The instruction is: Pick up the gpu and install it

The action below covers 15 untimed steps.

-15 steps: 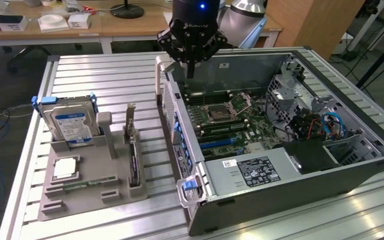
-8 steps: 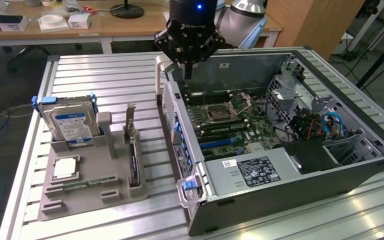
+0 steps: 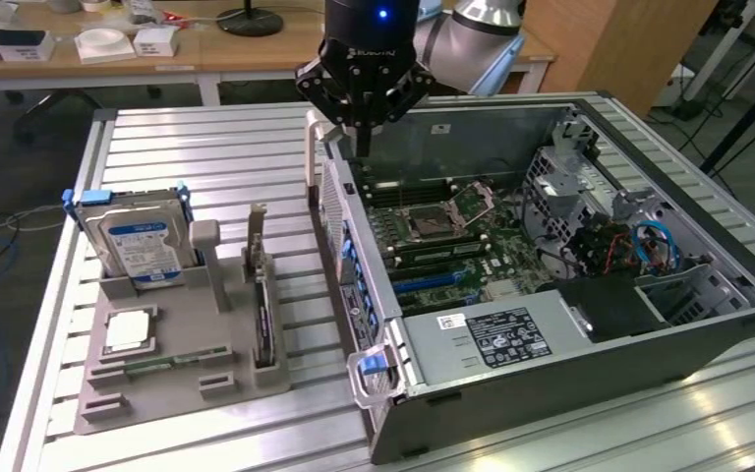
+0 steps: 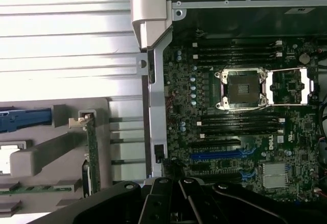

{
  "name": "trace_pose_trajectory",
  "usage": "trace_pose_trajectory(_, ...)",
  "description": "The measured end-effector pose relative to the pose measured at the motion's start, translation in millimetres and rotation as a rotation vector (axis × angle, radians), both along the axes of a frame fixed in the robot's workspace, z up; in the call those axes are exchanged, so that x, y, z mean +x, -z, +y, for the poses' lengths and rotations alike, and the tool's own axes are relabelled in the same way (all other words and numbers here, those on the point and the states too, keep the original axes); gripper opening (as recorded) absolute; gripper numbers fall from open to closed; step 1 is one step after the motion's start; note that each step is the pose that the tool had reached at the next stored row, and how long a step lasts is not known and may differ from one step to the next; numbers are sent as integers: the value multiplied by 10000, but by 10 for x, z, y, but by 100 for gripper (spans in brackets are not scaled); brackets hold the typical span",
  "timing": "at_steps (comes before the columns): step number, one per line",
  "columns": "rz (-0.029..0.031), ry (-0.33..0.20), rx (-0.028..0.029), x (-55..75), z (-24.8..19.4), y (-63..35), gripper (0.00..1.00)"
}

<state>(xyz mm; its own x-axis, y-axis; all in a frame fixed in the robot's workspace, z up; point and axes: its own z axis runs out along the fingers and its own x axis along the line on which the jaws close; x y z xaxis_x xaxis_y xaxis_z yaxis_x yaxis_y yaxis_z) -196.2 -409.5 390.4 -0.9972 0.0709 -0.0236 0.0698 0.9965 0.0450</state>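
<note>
**1 Card in the Rack, 1 Claw Closed**

Exterior view: the claw (image 3: 362, 143) hangs just above the far corner of the open computer case (image 3: 588, 383), on the exterior view's left side. Its fingers are pressed together with nothing between them. The graphics card (image 3: 262, 305) stands on edge in a slot of the grey rack (image 3: 174, 388) on the slatted counter (image 3: 154, 147). It is to the exterior view's left of the case and well apart from the claw, with its silver bracket rising at the far end. In the same rack, 1 blue-labelled hard drive (image 3: 142, 246) stands upright, while 1 processor chip (image 3: 129, 331) and 1 memory stick (image 3: 161, 362) lie flat.

Wrist view: the motherboard (image 4: 230, 147) lies exposed inside the case. Its processor socket (image 4: 241, 89) has the cover plate swung open, and 1 blue expansion slot (image 4: 214, 156) is visible. The graphics card (image 4: 92, 152) appears edge-on beside the case wall.
</note>
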Motion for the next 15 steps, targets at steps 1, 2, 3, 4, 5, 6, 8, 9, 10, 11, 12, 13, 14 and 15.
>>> trace_pose_trajectory(1,0,0,0,-16,-5,0,11)
trace_pose_trajectory(2,-1,-1,0,-33,-7,1,11)
trace_pose_trajectory(3,0,-1,0,-51,-10,1,11)
trace_pose_trajectory(4,0,0,0,-68,-12,2,11)
trace_pose_trajectory(5,0,0,0,-83,-14,2,11)
trace_pose_trajectory(6,0,0,0,-95,-17,2,11)
trace_pose_trajectory(8,0,0,0,-111,-23,3,11)
trace_pose_trajectory(9,-1,0,1,-122,-26,3,11)
trace_pose_trajectory(10,-1,0,1,-133,-30,3,11)
trace_pose_trajectory(11,0,0,1,-143,-36,3,11)
trace_pose_trajectory(12,0,-2,0,-145,-43,3,11)
trace_pose_trajectory(13,0,-2,1,-146,-50,3,11)
trace_pose_trajectory(14,-1,-1,1,-148,-57,3,11)
trace_pose_trajectory(15,-1,-1,1,-148,-63,4,11)
